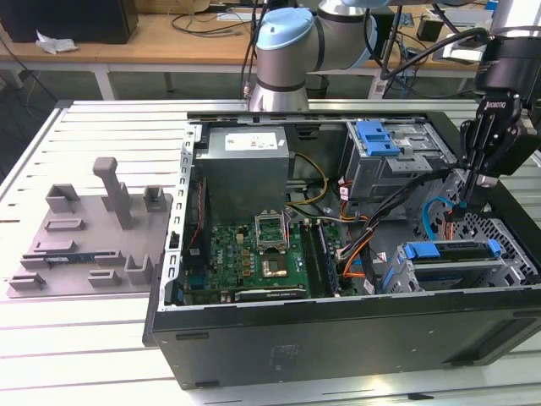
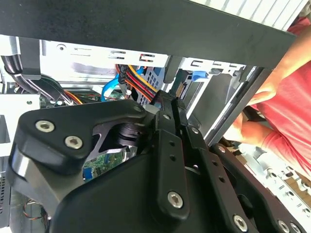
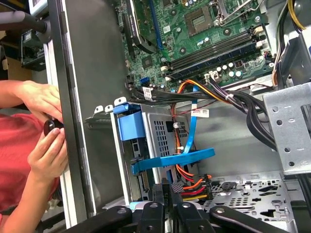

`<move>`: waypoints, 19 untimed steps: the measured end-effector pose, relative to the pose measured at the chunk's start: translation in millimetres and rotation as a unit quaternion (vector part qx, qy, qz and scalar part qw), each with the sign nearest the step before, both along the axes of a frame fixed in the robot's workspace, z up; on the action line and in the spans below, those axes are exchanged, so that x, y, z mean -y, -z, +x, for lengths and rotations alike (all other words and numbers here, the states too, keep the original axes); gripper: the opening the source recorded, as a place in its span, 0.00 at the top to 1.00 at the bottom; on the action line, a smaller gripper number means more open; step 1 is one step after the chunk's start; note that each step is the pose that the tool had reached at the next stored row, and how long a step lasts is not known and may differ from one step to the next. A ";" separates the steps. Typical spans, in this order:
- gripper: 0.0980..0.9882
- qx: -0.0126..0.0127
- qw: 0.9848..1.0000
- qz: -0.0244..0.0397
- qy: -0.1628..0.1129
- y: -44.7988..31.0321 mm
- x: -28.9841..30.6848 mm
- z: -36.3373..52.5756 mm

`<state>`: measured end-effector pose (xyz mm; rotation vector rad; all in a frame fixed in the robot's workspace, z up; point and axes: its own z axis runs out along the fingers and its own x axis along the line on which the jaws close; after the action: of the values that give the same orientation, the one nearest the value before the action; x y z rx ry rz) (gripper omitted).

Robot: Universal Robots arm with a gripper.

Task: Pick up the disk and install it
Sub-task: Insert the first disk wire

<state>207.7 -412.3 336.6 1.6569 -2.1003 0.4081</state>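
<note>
The disk (image 1: 448, 252) lies in the lower drive cage at the front corner of the open computer case, on the exterior view's right, its blue bracket facing up. In the first wrist view the disk's blue bracket end (image 3: 129, 122) shows in the cage slot. My gripper (image 1: 467, 200) reaches down into the case just behind that cage. Its fingers (image 3: 158, 194) are shut on a black power connector (image 3: 178, 186) with red, orange and yellow wires. In the second wrist view my gripper (image 2: 171, 104) pinches the same connector (image 2: 181, 90) close to the cage.
A blue flat cable (image 3: 175, 158) crosses the cage. A second cage with a blue bracket (image 1: 377, 137) sits farther back, beside the grey power-supply box (image 1: 245, 165). The motherboard (image 1: 258, 254) fills the case middle. A person's hands (image 3: 44, 131) are at the case's outer wall. A grey fixture (image 1: 89, 237) stands at the exterior view's left.
</note>
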 end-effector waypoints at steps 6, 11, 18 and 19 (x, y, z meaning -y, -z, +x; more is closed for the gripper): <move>0.93 0.000 1.000 0.000 0.000 0.2 0.1 -1.0; 0.93 0.008 1.000 0.003 0.000 -2.0 1.1 -9.8; 0.93 0.023 1.000 0.021 0.000 -2.8 7.5 -12.1; 0.93 0.024 0.999 0.025 0.000 -2.9 9.1 -12.1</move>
<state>195.6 -421.3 339.6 1.6905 -2.1618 0.4012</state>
